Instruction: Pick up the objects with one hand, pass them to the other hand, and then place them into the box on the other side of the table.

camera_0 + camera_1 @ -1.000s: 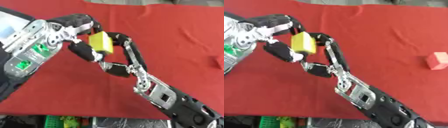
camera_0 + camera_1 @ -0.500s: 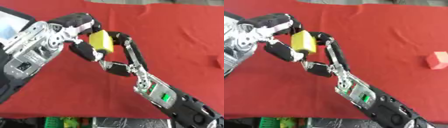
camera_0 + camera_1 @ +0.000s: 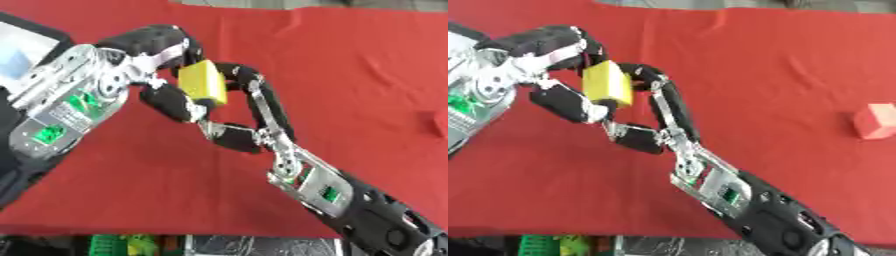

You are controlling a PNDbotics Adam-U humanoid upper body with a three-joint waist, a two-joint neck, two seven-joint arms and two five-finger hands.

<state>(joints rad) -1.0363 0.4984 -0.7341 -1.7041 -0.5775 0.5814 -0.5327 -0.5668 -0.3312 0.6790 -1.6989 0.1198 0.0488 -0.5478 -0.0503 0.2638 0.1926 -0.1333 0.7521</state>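
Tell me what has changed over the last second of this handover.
Almost nothing. The yellow block is still held between the left hand and the right hand, both curled round it above the red cloth; neither has let go. The pink block stays put at the right.

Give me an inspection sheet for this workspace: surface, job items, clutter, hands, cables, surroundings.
Surface: red cloth covering the table, lightly creased.
Job's things: yellow block held above the cloth between both hands; pink block lying on the cloth at the right.
Clutter: nothing seen.
Hands: left hand and right hand both curled on the yellow block.
Cables: nothing seen.
Surroundings: green items below the table's near edge; what they are cannot be told.
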